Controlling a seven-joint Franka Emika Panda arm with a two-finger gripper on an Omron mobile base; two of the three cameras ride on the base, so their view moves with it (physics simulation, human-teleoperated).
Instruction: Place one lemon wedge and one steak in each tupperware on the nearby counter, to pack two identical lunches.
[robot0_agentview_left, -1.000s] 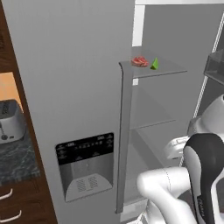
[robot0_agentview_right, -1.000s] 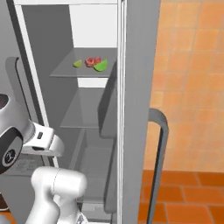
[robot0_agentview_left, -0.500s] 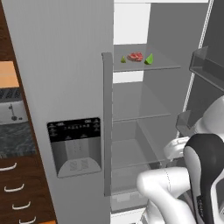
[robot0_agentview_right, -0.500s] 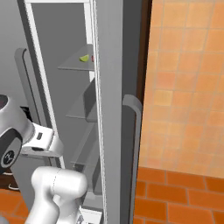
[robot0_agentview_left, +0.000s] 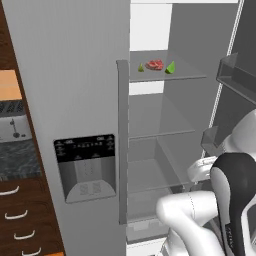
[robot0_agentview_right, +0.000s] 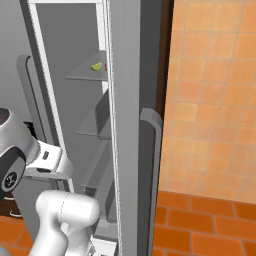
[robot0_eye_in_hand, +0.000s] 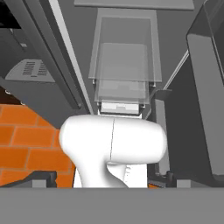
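Steak (robot0_agentview_left: 155, 65) lies on the top glass shelf (robot0_agentview_left: 192, 76) of the open fridge (robot0_agentview_left: 150, 30). It sits between two green pieces: a small lemon wedge (robot0_agentview_left: 141, 68) on the side of the closed fridge door (robot0_agentview_left: 70, 75), and a larger second lemon wedge (robot0_agentview_left: 171, 67) on the side of the swung-open door. The right base view catches one wedge (robot0_agentview_right: 96, 66) on that same shelf, behind the edge of the open door.

A dark dispenser panel (robot0_agentview_left: 85, 167) on the closed door carries rows of pale marks too small to read. Past that door, away from the fridge's open side, the marbled surface (robot0_agentview_left: 17, 160) bears a silver toaster (robot0_agentview_left: 12, 129), with brown drawers (robot0_agentview_left: 22, 220) beneath.

In the hand view the hand (robot0_eye_in_hand: 108, 180) is released. Its dark fingertips (robot0_eye_in_hand: 41, 178) stand wide apart with nothing grasped, pointing at the fridge's clear lower drawers (robot0_eye_in_hand: 124, 65).
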